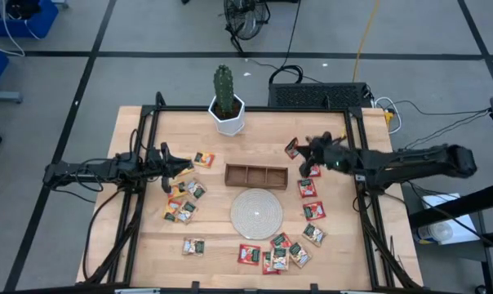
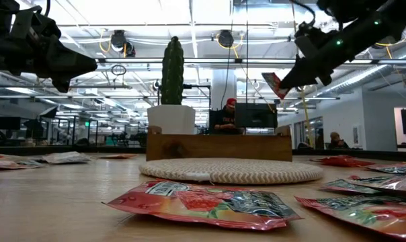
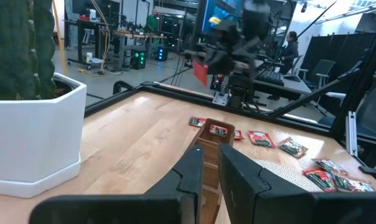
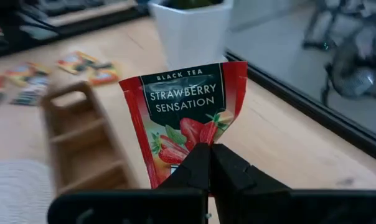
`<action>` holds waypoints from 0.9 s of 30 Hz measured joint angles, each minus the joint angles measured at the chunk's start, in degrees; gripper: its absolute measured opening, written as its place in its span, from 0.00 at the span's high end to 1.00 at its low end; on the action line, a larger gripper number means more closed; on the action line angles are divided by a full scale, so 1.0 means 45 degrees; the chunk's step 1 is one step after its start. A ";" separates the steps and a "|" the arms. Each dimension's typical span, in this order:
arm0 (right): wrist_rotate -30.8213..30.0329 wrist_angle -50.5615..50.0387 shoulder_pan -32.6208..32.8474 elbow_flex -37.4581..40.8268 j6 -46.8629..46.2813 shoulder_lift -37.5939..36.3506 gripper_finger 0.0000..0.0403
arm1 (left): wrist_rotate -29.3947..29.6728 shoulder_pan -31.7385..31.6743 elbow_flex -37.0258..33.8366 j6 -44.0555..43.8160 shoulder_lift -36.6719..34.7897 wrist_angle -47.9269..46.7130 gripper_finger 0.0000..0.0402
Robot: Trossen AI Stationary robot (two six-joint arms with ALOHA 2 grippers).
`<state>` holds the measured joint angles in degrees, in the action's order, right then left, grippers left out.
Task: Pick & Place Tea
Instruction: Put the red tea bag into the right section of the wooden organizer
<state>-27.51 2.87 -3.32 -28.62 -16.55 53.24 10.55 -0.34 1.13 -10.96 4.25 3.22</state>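
A red strawberry tea sachet (image 4: 185,106) is lifted above the table near its far right, right of the cactus pot, with my right gripper (image 4: 210,152) shut on it. In the high view that sachet (image 1: 292,148) is just beyond the wooden tray's right end. Several more sachets lie flat on the table: a cluster on the left (image 1: 185,200), some on the right (image 1: 309,189) and some near the front edge (image 1: 275,253). My left gripper (image 3: 211,171) waits at the left side (image 1: 179,167), level, with a narrow gap between its fingers and nothing in it. My right gripper pinches the red sachet between its two fingertips at the middle of one edge (image 4: 188,142). The fingers come from the table's right, slanting a little downward. The sachet stands out beyond the fingertips, printed face toward the wrist camera, clear of the table (image 2: 275,83).
A brown three-compartment tray (image 1: 255,175) sits mid-table with a round woven disc (image 1: 255,213) in front of it. A cactus in a white pot (image 1: 228,113) stands at the far edge. Black frame rails (image 1: 354,122) run along the table's sides.
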 joint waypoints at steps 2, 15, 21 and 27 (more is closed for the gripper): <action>-0.0531 0.1743 0.0889 0.0597 -0.0154 0.0349 1.00 | 0.0000 0.0000 0.0000 0.0004 0.0000 0.0000 0.87; -0.1640 0.9557 0.3071 0.1742 -0.0807 0.5182 1.00 | 0.0000 0.0000 0.0000 -0.0001 0.0000 -0.0001 0.87; -0.3408 0.9367 0.3642 0.0855 -0.0896 0.7380 1.00 | 0.0000 0.0005 0.0000 0.0004 0.0000 0.0000 0.87; -0.4603 0.9101 0.3849 -0.0167 0.0141 0.8831 1.00 | 0.0000 0.0005 0.0001 0.0000 -0.0001 0.0000 0.87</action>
<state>-48.22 43.83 14.00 -29.37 -15.91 92.98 10.55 -0.32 1.13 -10.96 4.25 3.22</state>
